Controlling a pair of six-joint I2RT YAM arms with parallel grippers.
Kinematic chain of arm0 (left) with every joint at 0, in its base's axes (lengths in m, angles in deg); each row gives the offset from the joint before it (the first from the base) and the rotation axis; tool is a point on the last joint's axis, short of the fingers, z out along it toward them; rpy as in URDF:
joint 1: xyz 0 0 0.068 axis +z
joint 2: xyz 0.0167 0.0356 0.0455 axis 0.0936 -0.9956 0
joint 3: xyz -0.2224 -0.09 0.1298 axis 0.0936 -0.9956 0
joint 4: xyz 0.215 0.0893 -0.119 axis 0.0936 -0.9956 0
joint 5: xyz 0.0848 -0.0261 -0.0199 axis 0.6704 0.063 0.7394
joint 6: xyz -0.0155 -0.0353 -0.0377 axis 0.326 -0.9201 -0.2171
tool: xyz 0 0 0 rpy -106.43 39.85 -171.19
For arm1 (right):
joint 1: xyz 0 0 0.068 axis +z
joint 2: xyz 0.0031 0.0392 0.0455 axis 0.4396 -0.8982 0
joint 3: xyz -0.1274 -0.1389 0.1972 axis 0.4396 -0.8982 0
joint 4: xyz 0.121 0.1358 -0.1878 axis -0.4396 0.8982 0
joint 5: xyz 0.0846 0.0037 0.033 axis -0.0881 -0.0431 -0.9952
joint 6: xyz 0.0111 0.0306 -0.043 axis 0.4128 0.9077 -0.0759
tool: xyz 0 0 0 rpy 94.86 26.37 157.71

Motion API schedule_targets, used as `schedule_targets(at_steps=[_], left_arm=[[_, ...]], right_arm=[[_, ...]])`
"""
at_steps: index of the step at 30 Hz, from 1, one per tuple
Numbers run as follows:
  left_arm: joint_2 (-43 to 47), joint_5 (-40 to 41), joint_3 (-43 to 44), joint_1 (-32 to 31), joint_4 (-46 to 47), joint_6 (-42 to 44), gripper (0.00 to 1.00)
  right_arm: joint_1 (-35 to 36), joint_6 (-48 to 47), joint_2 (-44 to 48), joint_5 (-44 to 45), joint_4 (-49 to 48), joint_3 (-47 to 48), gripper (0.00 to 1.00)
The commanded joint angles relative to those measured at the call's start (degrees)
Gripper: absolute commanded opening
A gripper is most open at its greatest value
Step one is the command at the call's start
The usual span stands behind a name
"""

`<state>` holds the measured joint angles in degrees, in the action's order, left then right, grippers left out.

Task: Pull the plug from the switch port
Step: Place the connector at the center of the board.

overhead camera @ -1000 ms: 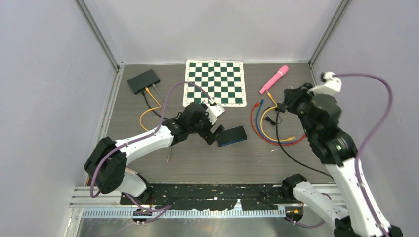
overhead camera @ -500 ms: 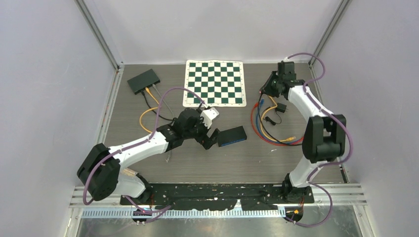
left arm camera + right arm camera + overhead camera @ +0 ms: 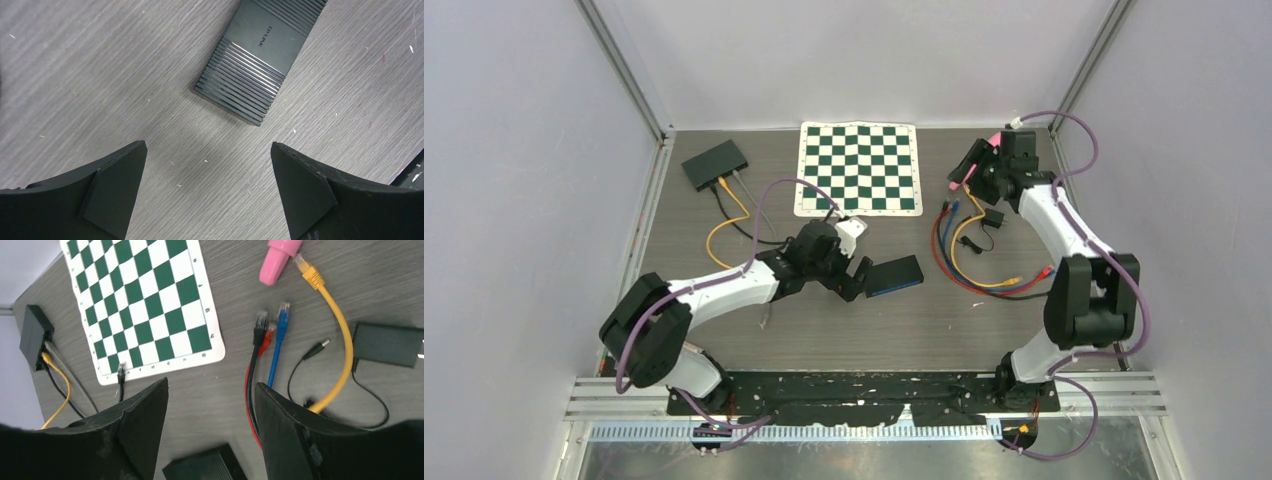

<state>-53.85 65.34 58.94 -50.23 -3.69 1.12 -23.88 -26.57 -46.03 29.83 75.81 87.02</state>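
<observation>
A black switch [image 3: 715, 163] is seen near the far-left corner of the desk [image 3: 944, 330]. A yellow cable [image 3: 721, 226] and a grey cable [image 3: 75, 385] are plugged into its near side. A loose black plug [image 3: 121, 371] is found on the near-left corner of the chessboard mat [image 3: 860, 166], which is laid against the middle of the far edge.

The left end effector [image 3: 210, 185] is held wide open over the middle of the desk, with nothing between its fingers [image 3: 115, 185]. A ribbed black box [image 3: 260, 55] is placed just ahead of it, flat on the desk and untouched.

The right end effector [image 3: 210, 432] is raised above the far-right part of the desk, well apart from the switch. Its jaws are parted and nothing is gripped. Below it, loose red, blue, black and yellow patch leads [image 3: 276, 352] are spread near the right edge, beside a black power adapter [image 3: 387, 344]. A pink object [image 3: 281, 257] is seen by the far edge.
</observation>
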Motion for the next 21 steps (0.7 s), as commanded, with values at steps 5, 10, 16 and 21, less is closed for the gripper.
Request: schedule_targets(at_steps=[5, 10, 16, 21], left_arm=[[-3.8, 0.4, 2.4, 0.3, 3.6, -8.4, 0.99], [-7.8, -5.5, 7.0, 0.7, 1.2, -10.7, 0.79], [-9.5, -7.0, 6.7, 0.7, 2.5, -15.2, 0.78], [-11.9, -8.2, 7.5, 0.7, 1.7, -17.0, 0.73]], right_arm=[[5.2, -6.9, 14.1, -5.0, -0.7, -9.1, 0.69], [12.6, -7.5, 10.3, -5.0, 0.6, -12.4, 0.63], [18.7, -8.5, 4.1, -1.8, 2.9, -13.1, 0.58], [19.0, -8.1, 3.6, 0.5, 1.6, -16.6, 0.58]])
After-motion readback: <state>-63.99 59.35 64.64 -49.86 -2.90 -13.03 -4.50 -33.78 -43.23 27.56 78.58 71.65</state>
